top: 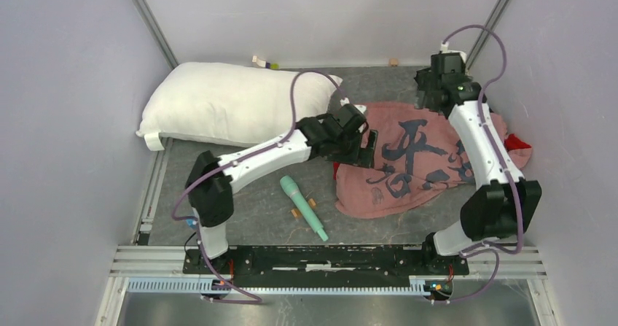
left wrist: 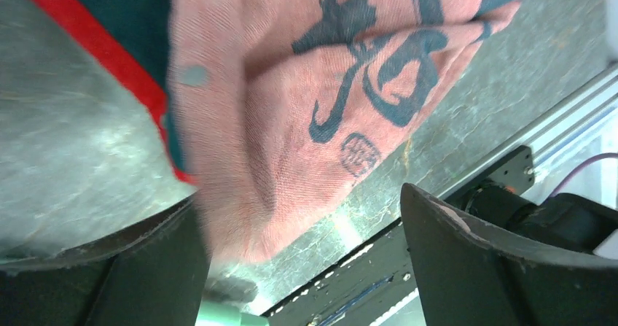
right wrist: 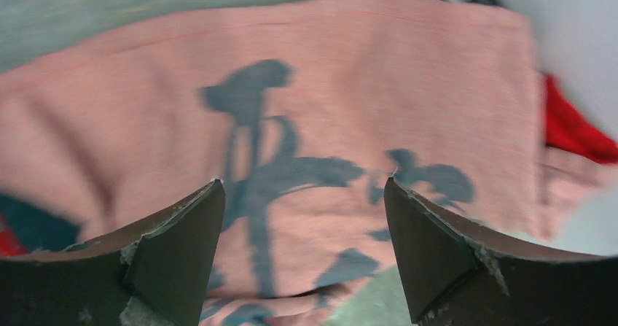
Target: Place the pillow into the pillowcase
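Pillow (top: 233, 103), white and puffy, lies at the far left of the grey table (top: 255, 216). Its long axis runs left to right, with the right end angled a little nearer to me and pointing toward the pillowcase (top: 415, 158). The two are near each other, but I cannot tell whether they touch. The pillowcase lies crumpled on the right half of the table, faded pink side up, showing large dark brush characters. Its long axis also runs roughly left to right. A bright red patch peeks out at its right edge, and my left wrist camera shows a red band along one side. I cannot tell which end is the opening.

My left gripper (left wrist: 299, 195) hangs over the pillowcase's left edge, jaws spread wide, gripping nothing. My right gripper (right wrist: 302, 187) hovers above the pink cloth near its far side, jaws also wide apart and empty.

A mint-green microphone (top: 302, 207) lies on the table to the left of the pillowcase, with two small tan pieces (top: 295, 213) just beside it.
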`<move>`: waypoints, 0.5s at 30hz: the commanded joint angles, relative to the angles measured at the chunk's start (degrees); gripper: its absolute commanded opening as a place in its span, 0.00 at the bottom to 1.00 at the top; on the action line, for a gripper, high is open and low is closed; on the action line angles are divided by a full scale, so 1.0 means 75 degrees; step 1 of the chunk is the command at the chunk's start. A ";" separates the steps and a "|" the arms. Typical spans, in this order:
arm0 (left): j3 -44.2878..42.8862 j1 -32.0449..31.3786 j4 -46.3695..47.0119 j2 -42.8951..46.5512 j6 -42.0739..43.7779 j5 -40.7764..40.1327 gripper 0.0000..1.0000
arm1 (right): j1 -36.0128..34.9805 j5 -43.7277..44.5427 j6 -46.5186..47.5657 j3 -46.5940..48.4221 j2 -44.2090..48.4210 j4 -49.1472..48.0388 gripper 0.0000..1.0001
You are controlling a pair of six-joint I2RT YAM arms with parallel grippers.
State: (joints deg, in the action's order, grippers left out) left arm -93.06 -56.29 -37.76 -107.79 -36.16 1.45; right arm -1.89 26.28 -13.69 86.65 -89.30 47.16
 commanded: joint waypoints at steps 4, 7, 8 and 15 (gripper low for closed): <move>-0.1068 0.0850 -0.0889 0.1844 0.0325 -0.1552 1.00 | -0.1646 -0.3161 -0.0704 -0.1755 0.1284 -0.2412 0.87; -0.1359 0.1430 -0.1252 0.1864 0.0457 -0.2032 1.00 | -0.2527 -0.3334 -0.0892 -0.2772 0.1644 -0.3414 0.88; -0.1475 0.1690 -0.1326 0.1755 0.0530 -0.2082 1.00 | -0.2711 -0.3366 -0.0876 -0.2992 0.1641 -0.3572 0.88; -0.3676 0.2204 -0.2252 -0.0529 0.1517 -0.3234 1.00 | -0.3416 -0.3295 -0.0801 -0.3680 0.1614 -0.4090 0.91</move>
State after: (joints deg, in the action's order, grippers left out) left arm -115.02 -39.66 -49.08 -102.48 -31.29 -15.88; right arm -25.63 1.69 -19.29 59.68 -78.15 23.64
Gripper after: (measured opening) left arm 0.994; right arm 0.893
